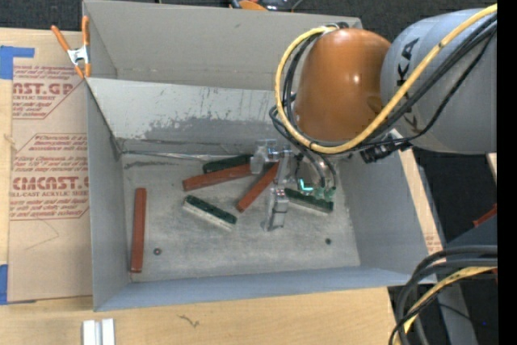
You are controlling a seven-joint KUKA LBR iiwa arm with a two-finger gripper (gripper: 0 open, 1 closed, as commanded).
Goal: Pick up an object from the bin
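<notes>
Gripper (277, 210) sat low over the middle of the bin (202, 52) floor; open or closed could not be judged. Just to its left lay a red-brown stick (257, 191), slim, flat and straight. Its long axis ran diagonally, the lower-left end near a green-edged strip (212, 212) and the upper-right end under the wrist.
</notes>
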